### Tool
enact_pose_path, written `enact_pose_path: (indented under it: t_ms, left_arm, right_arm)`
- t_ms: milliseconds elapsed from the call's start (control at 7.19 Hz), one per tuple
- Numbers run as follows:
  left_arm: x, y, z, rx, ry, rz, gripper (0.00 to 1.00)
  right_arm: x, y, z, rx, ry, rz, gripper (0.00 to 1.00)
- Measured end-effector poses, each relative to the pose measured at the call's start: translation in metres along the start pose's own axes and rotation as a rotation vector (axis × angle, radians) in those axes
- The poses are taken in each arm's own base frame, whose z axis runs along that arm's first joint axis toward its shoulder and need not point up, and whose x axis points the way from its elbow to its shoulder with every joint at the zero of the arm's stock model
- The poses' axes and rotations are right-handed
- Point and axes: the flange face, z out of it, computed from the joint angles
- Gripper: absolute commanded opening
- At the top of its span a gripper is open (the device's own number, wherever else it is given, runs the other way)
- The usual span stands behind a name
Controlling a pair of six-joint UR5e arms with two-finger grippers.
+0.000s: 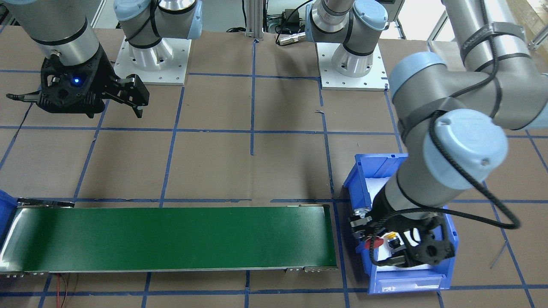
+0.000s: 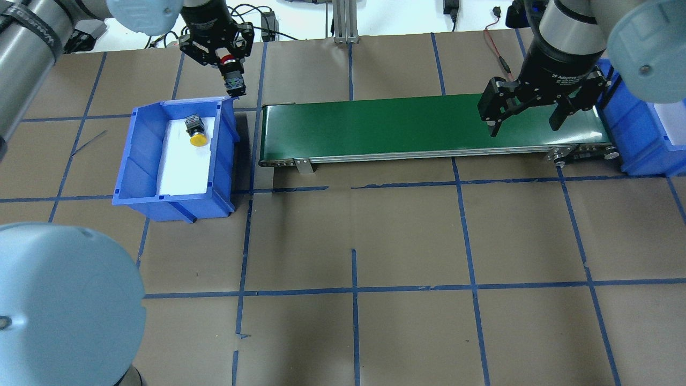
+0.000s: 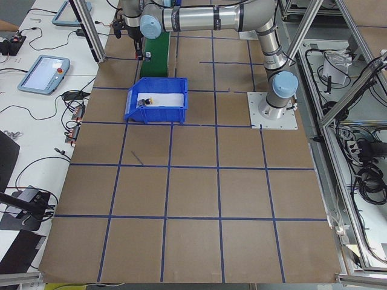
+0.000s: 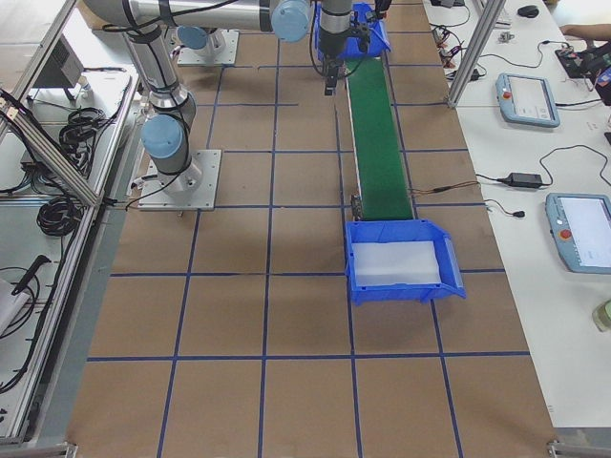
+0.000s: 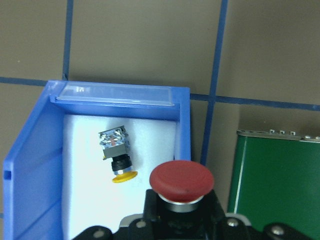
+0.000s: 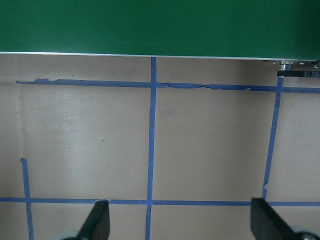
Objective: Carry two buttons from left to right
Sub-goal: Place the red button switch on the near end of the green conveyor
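Red button: wide red mushroom cap, silver ring under it, black neck, blocky grey-black base; it is clamped in the L gripper, whose fingers are closed on it below the cap; it is held in the air just off the L end of the conveyor, cap toward the wrist, base hanging down

Yellow button: small yellow cap, black neck, grey-black base w/ shiny metal terminals; it is laid on its side, untouched, apart from the red one

Containers: a blue bin is set just beside the conveyor's L end; it is lined w/ white foam, and the yellow button is seen on the part of the foam nearer the conveyor; a 2nd blue bin is placed at the conveyor's R end, white liner inside

R gripper: fingers spread wide, nothing held; it is hung in the air near the conveyor's R end, on the robot's side of it
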Motion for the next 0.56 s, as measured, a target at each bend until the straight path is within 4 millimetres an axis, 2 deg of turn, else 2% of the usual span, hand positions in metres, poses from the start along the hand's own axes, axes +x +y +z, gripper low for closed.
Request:
enact_pose_path:
  t_ms: [278, 417, 556]
  left_arm:
    - [0.064, 0.024, 0.029, 0.005, 0.006, -0.022, 0.21]
    - [0.081, 0.029, 0.043, 0.004, 0.007, -0.024, 0.21]
    - [0.089, 0.03, 0.054, 0.0, 0.004, -0.025, 0.21]
  right_arm:
    - [0.0, 0.0, 0.0, -0.001, 0.0, 0.0, 1.0]
    - [0.0, 0.0, 0.0, -0.001, 0.0, 0.0, 1.0]
    - [0.0, 0.0, 0.0, -0.001, 0.0, 0.0, 1.0]
